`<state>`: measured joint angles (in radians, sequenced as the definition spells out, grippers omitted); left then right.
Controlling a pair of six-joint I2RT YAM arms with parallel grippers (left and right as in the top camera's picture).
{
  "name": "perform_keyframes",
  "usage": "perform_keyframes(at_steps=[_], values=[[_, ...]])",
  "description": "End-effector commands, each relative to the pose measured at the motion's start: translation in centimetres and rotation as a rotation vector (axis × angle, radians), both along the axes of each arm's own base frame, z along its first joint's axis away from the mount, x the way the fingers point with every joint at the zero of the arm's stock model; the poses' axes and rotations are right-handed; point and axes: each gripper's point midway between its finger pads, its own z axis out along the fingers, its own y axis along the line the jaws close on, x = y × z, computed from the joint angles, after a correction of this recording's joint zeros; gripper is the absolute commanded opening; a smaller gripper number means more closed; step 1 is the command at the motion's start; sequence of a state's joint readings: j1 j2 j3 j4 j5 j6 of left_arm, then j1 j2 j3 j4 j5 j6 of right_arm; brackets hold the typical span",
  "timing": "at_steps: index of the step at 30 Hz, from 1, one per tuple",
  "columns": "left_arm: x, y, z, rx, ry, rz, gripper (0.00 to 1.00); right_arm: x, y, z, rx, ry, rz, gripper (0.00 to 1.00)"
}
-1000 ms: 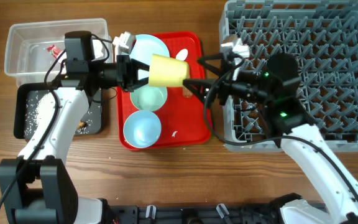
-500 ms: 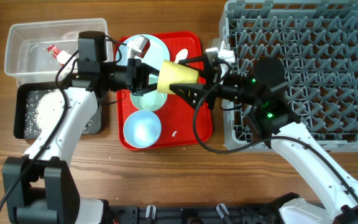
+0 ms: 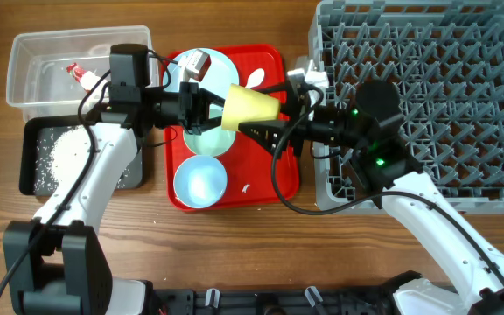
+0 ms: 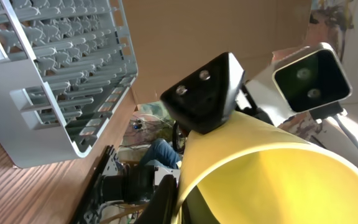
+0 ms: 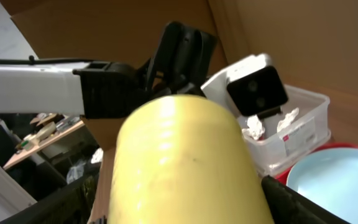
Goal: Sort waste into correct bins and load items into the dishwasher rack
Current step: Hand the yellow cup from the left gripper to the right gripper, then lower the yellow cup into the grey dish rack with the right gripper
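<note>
The yellow cup (image 3: pixel 250 107) hangs on its side above the red serving tray (image 3: pixel 274 184). My left gripper (image 3: pixel 204 107) is shut on its rim; the rim fills the lower right of the left wrist view (image 4: pixel 278 180). My right gripper (image 3: pixel 268 109) is open, one finger on each side of the cup's base end, with a gap showing in the right wrist view (image 5: pixel 185 162). The pale blue plate (image 3: pixel 217 63), two bowls (image 3: pixel 208 138) (image 3: pixel 200 179) and the white spoon (image 3: pixel 256 80) lie on the red tray. The grey dishwasher rack (image 3: pixel 444 105) stands at the right.
The clear tub (image 3: pixel 42 61) at the far left holds a red-and-white wrapper (image 3: pixel 77 72) and crumpled paper (image 5: pixel 253 127). The black tray (image 3: pixel 35 131) in front of it holds rice (image 3: pixel 55 153). Bare wood lies at the front.
Over the second, the left arm carried the cup right and the right gripper reached left until its fingers flank the cup. Almost nothing moved in the last half second.
</note>
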<state>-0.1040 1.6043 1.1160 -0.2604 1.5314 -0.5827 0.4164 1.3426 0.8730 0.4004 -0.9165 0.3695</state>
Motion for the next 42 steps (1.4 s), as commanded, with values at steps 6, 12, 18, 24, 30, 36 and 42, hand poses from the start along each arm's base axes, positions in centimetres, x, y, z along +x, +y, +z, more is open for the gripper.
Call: perform_keyframes(at_steps=[6,12,18,24,30,36,42], values=[[-0.1,0.0,0.9,-0.002,-0.031,0.001,0.04,-0.4,0.5,0.0,-0.012,-0.029,0.037,0.73],[-0.1,0.0,0.9,-0.002,-0.032,0.001,0.06,-0.4,0.4,0.0,-0.015,-0.042,0.038,0.61],[-0.1,0.0,0.9,-0.002,-0.032,0.001,0.09,0.5,-0.5,0.0,-0.016,-0.039,0.006,0.55],[0.0,0.0,0.9,0.002,-0.032,0.006,0.11,1.9,-4.1,0.2,-0.006,-0.029,-0.007,0.50],[0.6,0.0,0.3,0.037,-0.036,0.044,0.11,4.6,-9.1,-1.7,-0.021,0.120,-0.144,0.48],[2.6,0.2,-1.4,0.135,-0.050,0.154,0.22,6.7,-15.1,-6.3,-0.128,0.287,-0.387,0.49],[4.9,1.3,-4.1,0.291,-0.027,0.310,0.26,6.7,-19.7,-6.8,-0.289,0.336,-0.661,0.48]])
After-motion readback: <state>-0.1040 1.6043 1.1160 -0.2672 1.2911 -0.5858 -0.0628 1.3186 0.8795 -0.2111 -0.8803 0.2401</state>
